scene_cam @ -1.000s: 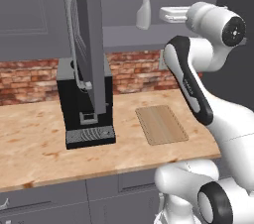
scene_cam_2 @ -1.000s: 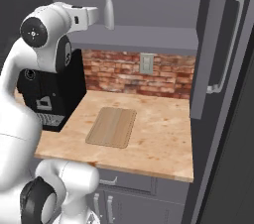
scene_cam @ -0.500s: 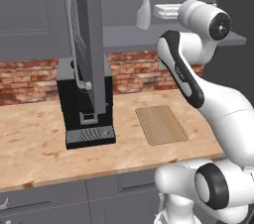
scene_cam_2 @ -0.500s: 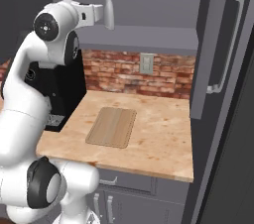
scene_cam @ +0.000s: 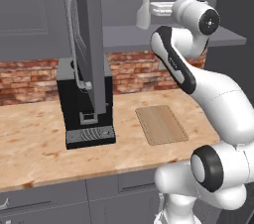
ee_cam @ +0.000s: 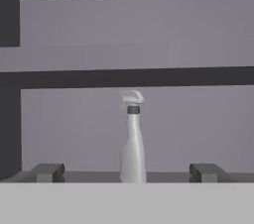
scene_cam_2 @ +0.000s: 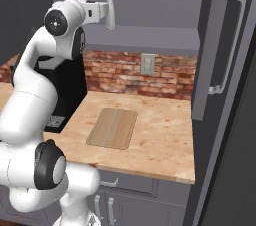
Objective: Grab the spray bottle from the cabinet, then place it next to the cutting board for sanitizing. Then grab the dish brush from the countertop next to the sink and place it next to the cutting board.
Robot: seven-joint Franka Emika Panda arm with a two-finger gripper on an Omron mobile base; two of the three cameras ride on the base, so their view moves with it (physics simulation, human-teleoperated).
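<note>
There is one spray bottle [scene_cam: 143, 10] on the bottom of the cabinet. One cutting board [scene_cam: 161, 124] lies on the counter [scene_cam: 34, 143]. One black machine [scene_cam: 84, 104] stands on the same counter. Two open cabinet doors can be seen, one with a bar handle [scene_cam: 74, 39] and the other too [scene_cam_2: 227, 45]. One wall socket [scene_cam_2: 147, 63] is in the brick wall [scene_cam_2: 125, 72].

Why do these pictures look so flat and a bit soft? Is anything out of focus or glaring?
Left base view: even light, no glare, no shadow beside the cutting board. Right base view: the cabinet casts no visible shadow on the brick wall. Hand view: the spray bottle is centred, its edges slightly blurred, against plain grey.
</note>
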